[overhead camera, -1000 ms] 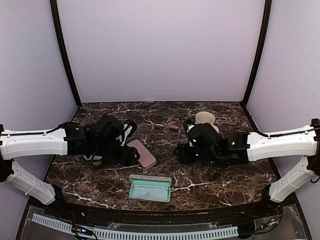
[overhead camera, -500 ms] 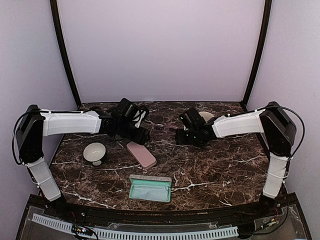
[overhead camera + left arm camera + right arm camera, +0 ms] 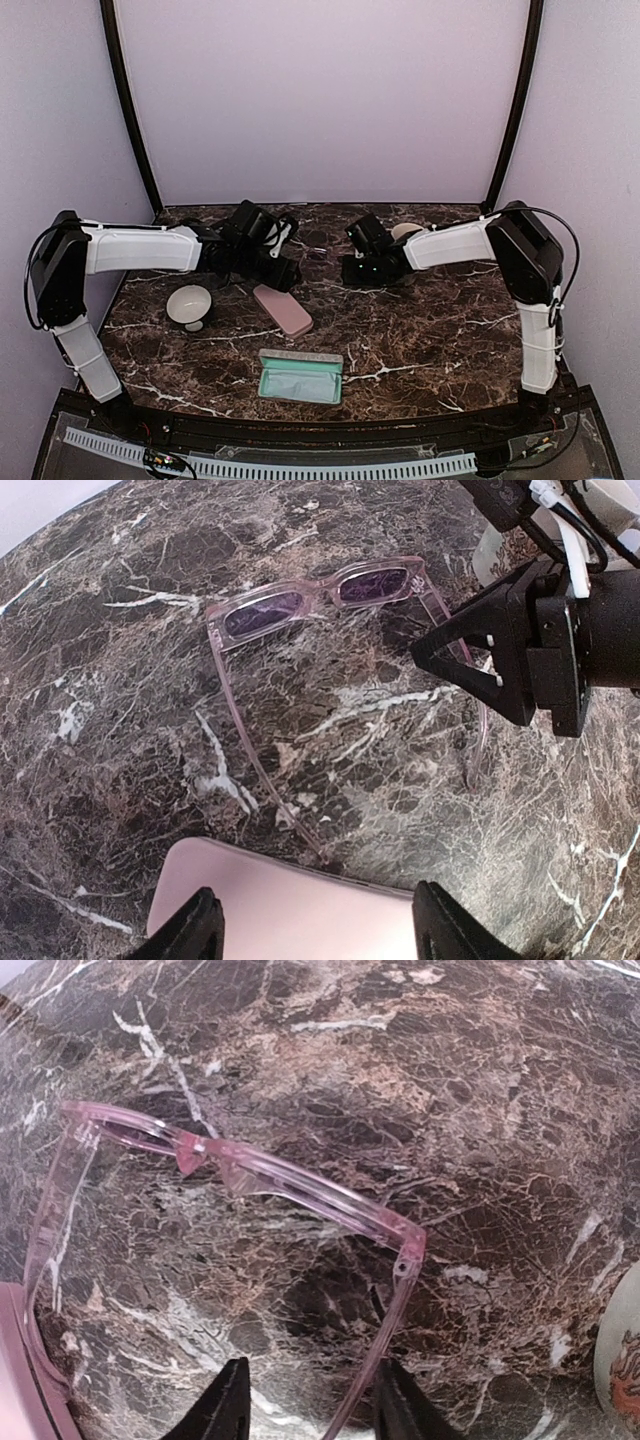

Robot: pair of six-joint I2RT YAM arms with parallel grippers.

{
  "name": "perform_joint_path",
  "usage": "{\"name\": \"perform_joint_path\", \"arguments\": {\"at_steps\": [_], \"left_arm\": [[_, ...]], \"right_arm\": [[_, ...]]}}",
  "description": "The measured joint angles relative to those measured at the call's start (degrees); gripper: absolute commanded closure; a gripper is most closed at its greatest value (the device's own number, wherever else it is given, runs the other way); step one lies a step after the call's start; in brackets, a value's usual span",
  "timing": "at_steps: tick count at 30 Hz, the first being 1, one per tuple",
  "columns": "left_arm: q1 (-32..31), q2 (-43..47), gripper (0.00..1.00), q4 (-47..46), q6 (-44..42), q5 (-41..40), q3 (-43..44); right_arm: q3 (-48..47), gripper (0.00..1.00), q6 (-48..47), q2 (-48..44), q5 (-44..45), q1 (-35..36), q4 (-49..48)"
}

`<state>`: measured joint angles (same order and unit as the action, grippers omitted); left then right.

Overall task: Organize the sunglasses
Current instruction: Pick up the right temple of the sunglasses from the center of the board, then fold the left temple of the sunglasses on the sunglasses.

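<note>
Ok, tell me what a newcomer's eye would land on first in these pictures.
The translucent pink sunglasses, lying unfolded toward the back of the dark marble table, catch the eye first. Both arms reach in at them: the right gripper straddles one temple with open jaws, and the left gripper hovers open above the closed pink case. Nearer the front lies an open mint-green case.

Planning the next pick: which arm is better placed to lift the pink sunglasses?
Right. The right gripper has its fingers either side of one temple of the pink sunglasses; the left gripper hangs open higher up, over the pink case.
</note>
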<state>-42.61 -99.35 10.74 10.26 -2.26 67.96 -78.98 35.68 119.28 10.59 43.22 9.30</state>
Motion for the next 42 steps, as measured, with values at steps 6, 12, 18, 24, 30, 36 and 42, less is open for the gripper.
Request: {"name": "perform_joint_path", "arguments": {"at_steps": [6,12,18,24,30,36,42], "left_arm": [[0.0,0.9,0.33,-0.8,0.0,0.1,-1.5],[0.0,2.7,0.32,-1.4,-0.3,0.1,-2.8],[0.0,3.2,0.32,-2.3,-1.7,0.1,-3.6],[0.0,5.3,0.31,-2.9,-3.9,0.1,-5.3],[0.0,8.3,0.31,-3.5,-5.6,0.2,-5.9],[-0.4,11.6,0.25,-5.3,-9.7,2.4,-8.9],[-5.2,16.9,0.22,-6.7,-18.4,3.5,-12.1]], "right_arm": [[-1.2,0.72,0.1,1.9,2.1,0.4,1.2],[-3.8,0.83,-0.1,2.6,6.0,1.0,4.7],[-5.2,0.96,-1.2,1.5,10.6,1.0,8.3],[-5.3,1.00,-2.8,-3.1,14.3,1.0,11.7],[-5.1,1.00,-3.7,-7.5,13.8,1.0,11.7],[-1.0,1.00,-6.9,-14.1,10.0,1.1,12.3],[6.1,1.00,-11.8,-27.3,6.6,2.7,15.1]]}}
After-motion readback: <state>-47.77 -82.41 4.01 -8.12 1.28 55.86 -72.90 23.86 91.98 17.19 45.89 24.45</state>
